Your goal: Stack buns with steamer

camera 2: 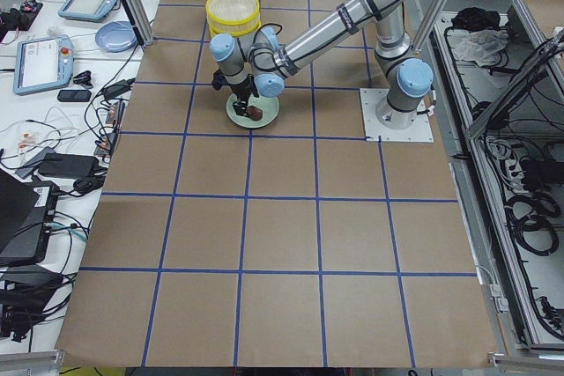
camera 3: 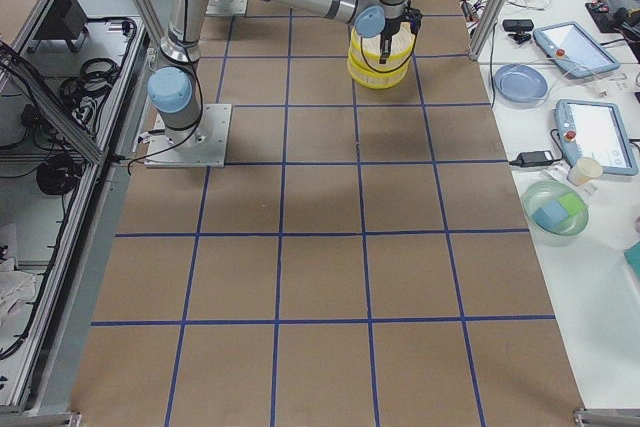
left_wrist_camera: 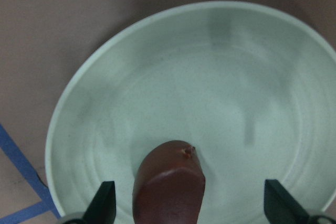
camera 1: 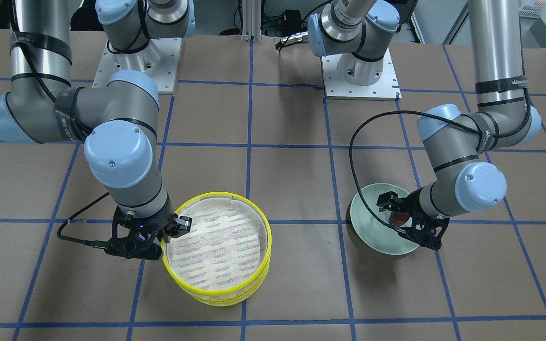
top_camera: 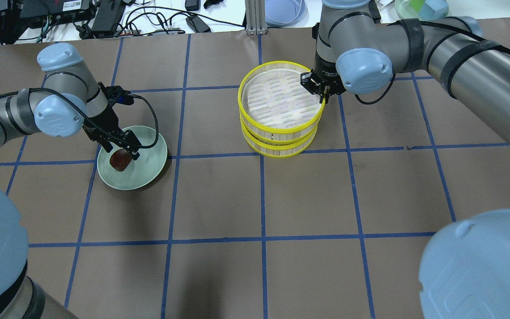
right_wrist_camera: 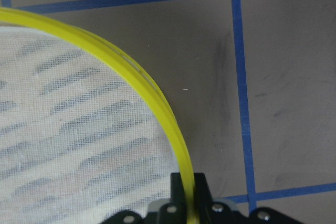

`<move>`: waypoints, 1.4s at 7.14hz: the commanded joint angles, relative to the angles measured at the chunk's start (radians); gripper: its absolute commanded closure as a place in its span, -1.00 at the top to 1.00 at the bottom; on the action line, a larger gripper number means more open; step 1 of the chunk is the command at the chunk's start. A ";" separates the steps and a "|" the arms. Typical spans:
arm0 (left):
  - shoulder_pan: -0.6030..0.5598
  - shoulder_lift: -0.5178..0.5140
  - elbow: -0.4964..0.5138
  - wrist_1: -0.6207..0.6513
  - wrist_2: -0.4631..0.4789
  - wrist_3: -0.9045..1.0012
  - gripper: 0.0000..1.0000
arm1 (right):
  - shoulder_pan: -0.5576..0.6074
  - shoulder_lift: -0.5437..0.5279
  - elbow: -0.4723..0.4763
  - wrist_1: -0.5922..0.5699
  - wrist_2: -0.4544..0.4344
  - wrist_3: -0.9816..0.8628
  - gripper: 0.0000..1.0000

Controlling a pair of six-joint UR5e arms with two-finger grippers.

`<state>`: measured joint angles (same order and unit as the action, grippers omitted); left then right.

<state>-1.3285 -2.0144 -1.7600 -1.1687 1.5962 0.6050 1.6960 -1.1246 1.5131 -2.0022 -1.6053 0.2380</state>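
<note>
Lettering on arm strap [camera 1: 514, 84] illegible. Two steamer trays [top_camera: 277, 99] stacked; one brown bun [top_camera: 120, 160] on one green plate [top_camera: 146, 165]. Wide-spread left gripper [left_wrist_camera: 191, 204] straddles bun without contact; right gripper [top_camera: 320, 91] pinches top rim

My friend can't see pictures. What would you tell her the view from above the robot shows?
The left gripper is open around a dark brown bun on a pale green plate. Farther right, the right gripper pinches the yellow rim of the top steamer tray, stacked on a second tray.
</note>
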 commanded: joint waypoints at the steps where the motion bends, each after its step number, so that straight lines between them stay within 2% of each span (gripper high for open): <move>1: 0.000 -0.027 0.007 0.001 0.028 0.002 -0.24 | 0.004 0.002 0.010 -0.009 -0.002 0.023 -1.00; 2: 0.000 -0.029 0.008 0.001 0.040 0.002 -0.90 | 0.004 0.006 0.015 -0.009 -0.002 0.026 -1.00; 3: 0.000 -0.029 0.013 0.001 0.042 0.030 -1.00 | 0.004 0.008 0.016 -0.009 -0.001 0.026 -1.00; 5: 0.000 -0.021 0.023 0.004 0.038 0.023 -1.00 | 0.004 0.009 0.015 -0.012 -0.001 0.026 -1.00; 7: -0.005 -0.001 0.120 -0.017 0.033 -0.123 -1.00 | 0.004 0.023 0.015 -0.015 -0.001 0.024 -1.00; 9: -0.012 0.020 0.154 -0.020 0.015 -0.178 -1.00 | 0.004 0.025 0.016 -0.029 -0.002 0.027 -1.00; 10: -0.037 0.040 0.155 -0.020 0.005 -0.343 -1.00 | 0.002 0.023 0.016 -0.030 -0.004 0.027 -1.00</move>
<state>-1.3446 -1.9945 -1.6131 -1.1881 1.6140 0.4060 1.6995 -1.1012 1.5287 -2.0297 -1.6078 0.2651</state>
